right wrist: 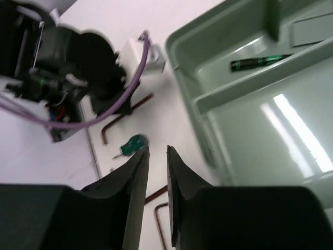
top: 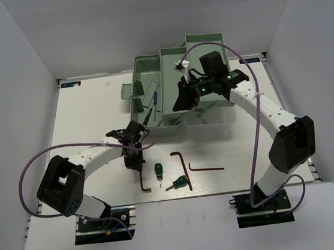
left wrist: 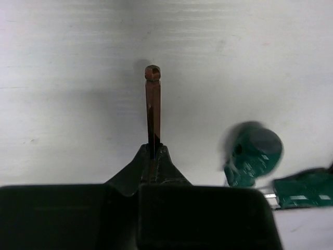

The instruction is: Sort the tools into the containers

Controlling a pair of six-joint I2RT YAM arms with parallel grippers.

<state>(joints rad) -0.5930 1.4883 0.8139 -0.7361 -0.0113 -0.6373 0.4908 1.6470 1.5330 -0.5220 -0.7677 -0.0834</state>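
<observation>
My left gripper [left wrist: 152, 148] is shut on a reddish-brown hex key [left wrist: 152, 104], low over the table in front of the toolbox. The same key [top: 143, 182] sticks out toward the near edge. Two green-handled screwdrivers [top: 158, 172] [top: 176, 183] lie just right of it, and two more hex keys [top: 180, 164] [top: 207, 169] beyond them. My right gripper [right wrist: 157, 150] hangs over the front edge of the pale green toolbox [top: 149, 73], jaws a narrow gap apart with nothing between them. A thin dark screwdriver [right wrist: 260, 61] lies in a toolbox compartment [right wrist: 234, 120].
A blue-handled precision screwdriver [top: 153, 96] rests in the toolbox's left tray. The translucent lid [top: 211, 117] lies at the box's front right. White walls close in the table on three sides. A purple cable [top: 44, 157] loops from the left arm.
</observation>
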